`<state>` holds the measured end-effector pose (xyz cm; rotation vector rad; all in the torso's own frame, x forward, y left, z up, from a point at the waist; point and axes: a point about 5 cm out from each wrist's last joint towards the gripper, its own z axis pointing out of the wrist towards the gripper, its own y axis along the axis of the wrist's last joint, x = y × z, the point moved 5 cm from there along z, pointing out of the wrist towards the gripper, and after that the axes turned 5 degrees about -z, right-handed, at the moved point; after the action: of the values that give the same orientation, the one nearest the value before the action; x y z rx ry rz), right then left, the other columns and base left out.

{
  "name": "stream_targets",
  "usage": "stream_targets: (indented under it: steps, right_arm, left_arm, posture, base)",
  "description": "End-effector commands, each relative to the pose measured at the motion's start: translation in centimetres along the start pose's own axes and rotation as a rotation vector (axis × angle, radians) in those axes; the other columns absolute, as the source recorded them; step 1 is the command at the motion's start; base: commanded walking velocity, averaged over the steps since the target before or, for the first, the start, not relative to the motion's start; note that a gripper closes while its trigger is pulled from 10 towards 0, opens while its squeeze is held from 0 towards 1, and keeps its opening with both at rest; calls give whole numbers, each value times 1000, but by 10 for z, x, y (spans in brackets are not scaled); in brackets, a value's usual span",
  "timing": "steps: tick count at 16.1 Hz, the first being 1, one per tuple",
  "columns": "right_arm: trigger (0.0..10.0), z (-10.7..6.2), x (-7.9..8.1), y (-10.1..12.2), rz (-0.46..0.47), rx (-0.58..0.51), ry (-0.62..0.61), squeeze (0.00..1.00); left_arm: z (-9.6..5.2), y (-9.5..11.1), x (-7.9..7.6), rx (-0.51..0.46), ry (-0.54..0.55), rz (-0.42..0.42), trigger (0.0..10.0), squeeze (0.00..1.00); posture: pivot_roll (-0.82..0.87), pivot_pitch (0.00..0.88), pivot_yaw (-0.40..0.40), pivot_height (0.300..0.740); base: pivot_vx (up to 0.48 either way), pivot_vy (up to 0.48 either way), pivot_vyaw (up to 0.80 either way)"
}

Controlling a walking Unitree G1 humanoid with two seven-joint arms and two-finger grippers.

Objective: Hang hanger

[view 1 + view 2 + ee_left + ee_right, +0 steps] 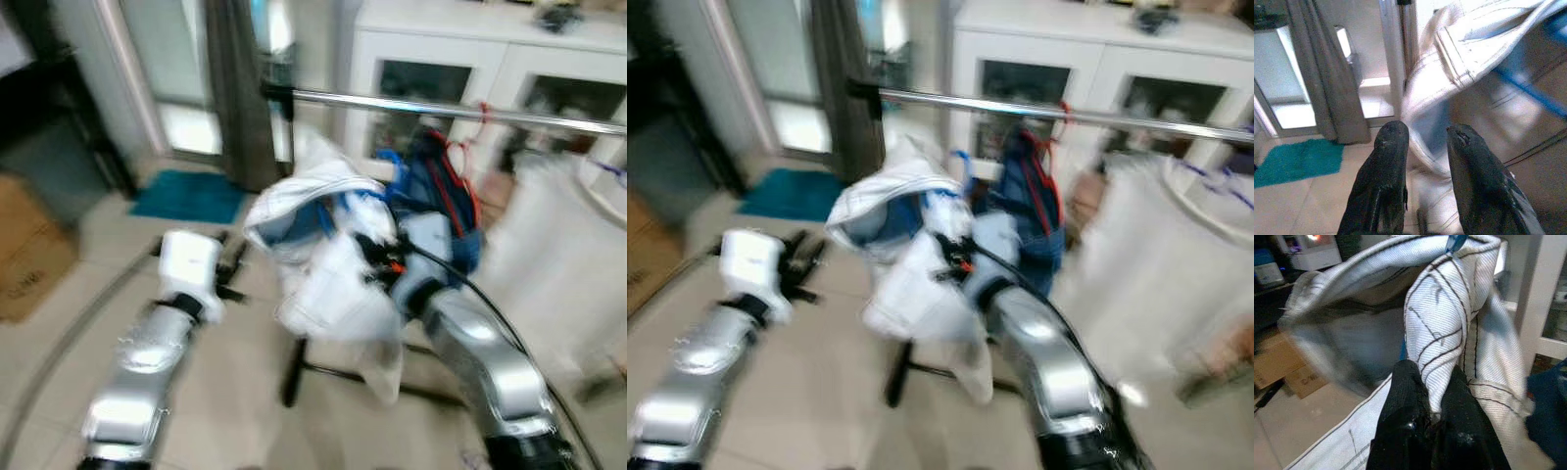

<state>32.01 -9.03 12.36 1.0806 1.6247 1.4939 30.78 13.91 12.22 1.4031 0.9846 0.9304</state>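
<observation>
Right gripper point(1425, 396) pinched on white garment point(323, 264), blue hanger point(958, 162) inside, held below rail point(441, 110), 12 o'clock of robot. Left gripper point(1425, 147) parted, empty, at 10 o'clock. Risk: blurred view, hook misses rail; fabric-only grip slips, garment drops.

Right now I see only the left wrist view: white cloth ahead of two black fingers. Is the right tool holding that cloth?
Observer: Yes. In the right wrist view, the right tool pinches a fold of the white garment between its fingers.
Operator: Thank you. Is there a rail near the garment?
Observer: Yes. In the eye views, a silver rail runs above and behind the white garment.
</observation>
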Motion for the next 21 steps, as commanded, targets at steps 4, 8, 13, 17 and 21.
stream_targets:
  steps: [4,8,13,17,21]
  right_arm:
    - [10000,1,-15,39,-35,-133,-151,0]
    - [10000,-6,-36,39,-103,-130,-268,0]
    - [10000,13,-53,35,-187,-62,-354,0]
    - [10000,39,-78,34,-217,16,-407,0]
    - [10000,67,-96,51,-259,31,-413,0]
  left_arm:
    - [-1,9,6,-1,-42,14,10000,0]
    - [-5,-3,-12,35,-130,6,10000,0]
    - [3,19,-9,-32,-159,13,10000,0]
    - [1,37,-20,-72,-283,31,10000,0]
    - [-4,43,-17,-62,-317,53,10000,0]
  posture:
    - [-25,48,-20,740]
    - [-34,23,9,740]
    - [-23,25,12,740]
    - [-7,32,30,740]
    - [2,62,27,740]
  base:
    - [347,0,0]
    - [0,0,0]
    - [0,0,0]
    - [0,0,0]
    - [0,0,0]
